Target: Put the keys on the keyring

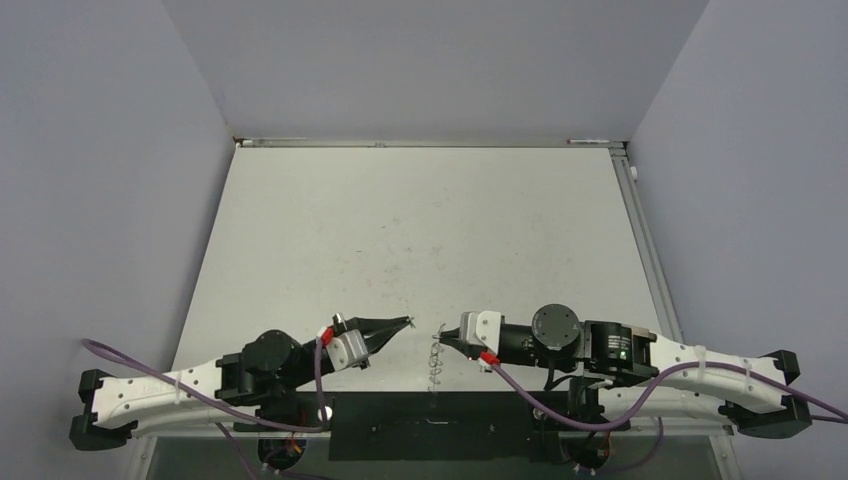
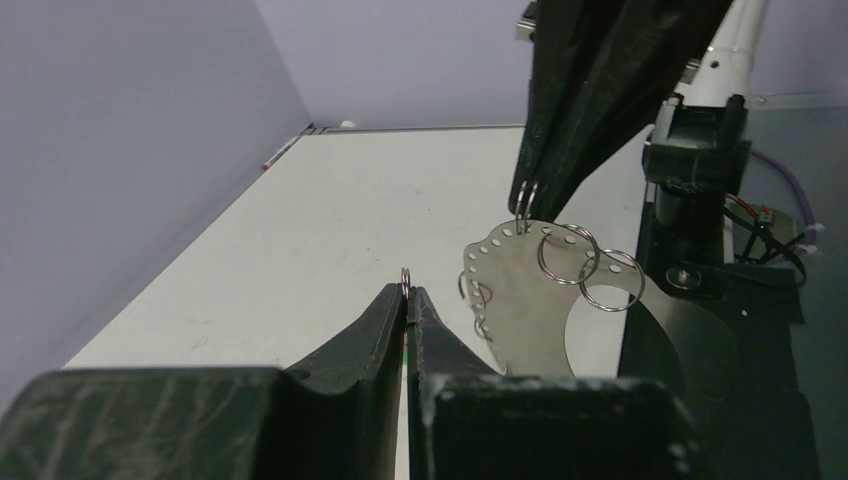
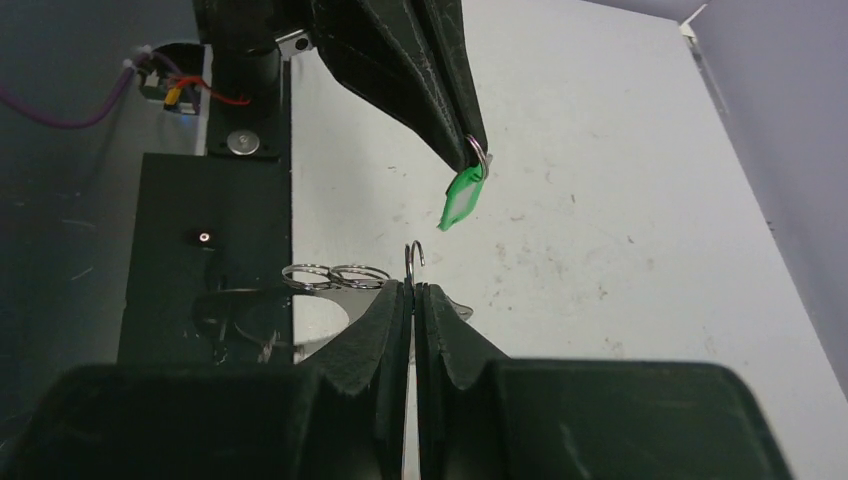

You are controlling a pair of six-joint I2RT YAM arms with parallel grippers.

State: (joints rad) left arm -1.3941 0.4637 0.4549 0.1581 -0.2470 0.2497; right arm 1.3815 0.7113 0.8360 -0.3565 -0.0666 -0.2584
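Left gripper (image 3: 474, 150) pinches key (image 3: 460, 200) by its small wire ring; right gripper (image 3: 412, 290) pinches keyring (image 2: 520, 290) by a rim loop. We judge both light and stiff.

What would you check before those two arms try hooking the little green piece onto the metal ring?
1. Hold on the key: the left gripper is shut on the green key, which dangles from its tip: ok.
2. Hold on the ring: the right gripper is shut on a wire loop of the keyring: ok.
3. Key and keyring apart, nothing tangled: ok.
4. Key threaded onto the keyring: not ok, not yet done.
5. Opening of the held wire loop facing the key: cannot tell.
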